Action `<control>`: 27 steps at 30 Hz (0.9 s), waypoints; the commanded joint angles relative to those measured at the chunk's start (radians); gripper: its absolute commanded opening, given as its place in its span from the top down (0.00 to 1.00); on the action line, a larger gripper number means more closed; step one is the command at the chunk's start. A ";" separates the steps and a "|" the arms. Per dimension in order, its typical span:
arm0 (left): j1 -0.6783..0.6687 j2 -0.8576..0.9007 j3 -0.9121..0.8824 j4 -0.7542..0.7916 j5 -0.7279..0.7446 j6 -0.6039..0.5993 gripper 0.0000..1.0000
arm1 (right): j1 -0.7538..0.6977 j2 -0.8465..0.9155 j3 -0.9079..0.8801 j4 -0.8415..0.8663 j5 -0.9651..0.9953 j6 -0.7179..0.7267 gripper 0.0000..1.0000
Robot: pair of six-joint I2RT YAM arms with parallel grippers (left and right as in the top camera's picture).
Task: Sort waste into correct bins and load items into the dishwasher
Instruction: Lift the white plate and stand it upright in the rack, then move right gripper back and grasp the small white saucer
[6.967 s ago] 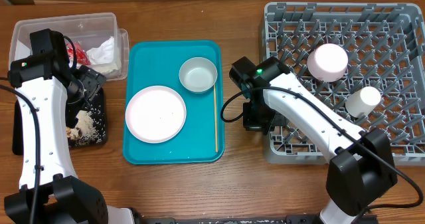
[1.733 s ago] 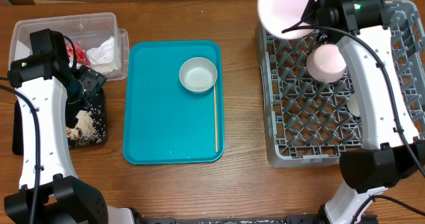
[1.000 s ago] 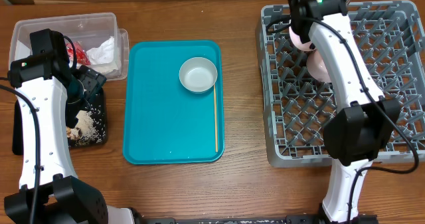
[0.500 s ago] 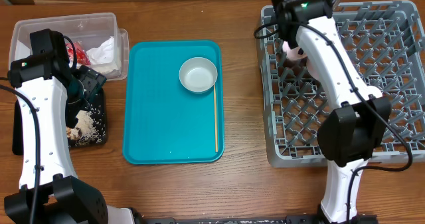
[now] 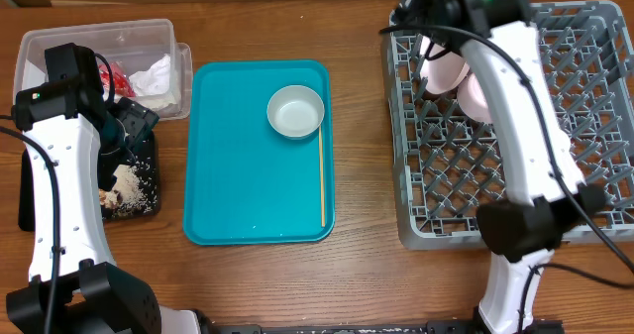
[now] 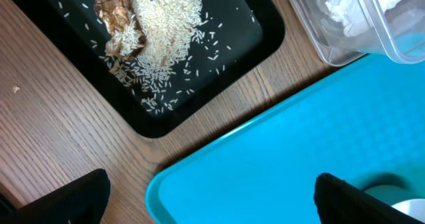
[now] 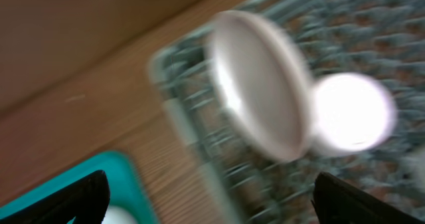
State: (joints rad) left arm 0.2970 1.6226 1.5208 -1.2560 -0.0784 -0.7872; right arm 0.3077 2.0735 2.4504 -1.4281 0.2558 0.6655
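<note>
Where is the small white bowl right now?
In the overhead view the small bowl sits on the teal tray, in its far right corner, beside the thin stick along the tray's right edge, left of the grey dish rack.

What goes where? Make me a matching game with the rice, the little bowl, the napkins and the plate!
Things:
1. rice
2. small bowl
3. napkins
4. plate

Places:
A. in the grey rack
B. on the black tray
C. on the teal tray
D. in the clear tub

Pairs: 1-B, 2-C, 3-D, 4-A
</note>
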 commanded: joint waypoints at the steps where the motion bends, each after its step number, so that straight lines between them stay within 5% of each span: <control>1: 0.004 -0.013 -0.006 0.001 0.001 -0.021 0.00 | 0.018 -0.047 0.024 0.041 -0.435 -0.097 0.02; 7: 0.004 -0.013 -0.006 0.001 0.001 -0.021 0.00 | 0.126 0.019 -0.022 0.057 -0.410 -0.121 0.05; 11: 0.004 -0.013 -0.006 0.001 0.001 -0.021 0.00 | 0.226 0.090 -0.063 0.119 -0.392 -0.330 0.00; 17: 0.004 -0.013 -0.006 0.001 0.001 -0.021 0.00 | 0.341 0.230 -0.074 0.177 -0.119 -0.386 0.00; 27: 0.004 -0.013 -0.006 0.001 0.001 -0.021 0.00 | 0.432 0.391 -0.074 0.204 -0.144 -0.531 0.00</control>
State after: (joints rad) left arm 0.2970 1.6226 1.5208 -1.2560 -0.0784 -0.7872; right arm 0.7170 2.4496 2.3726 -1.2308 0.0887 0.1951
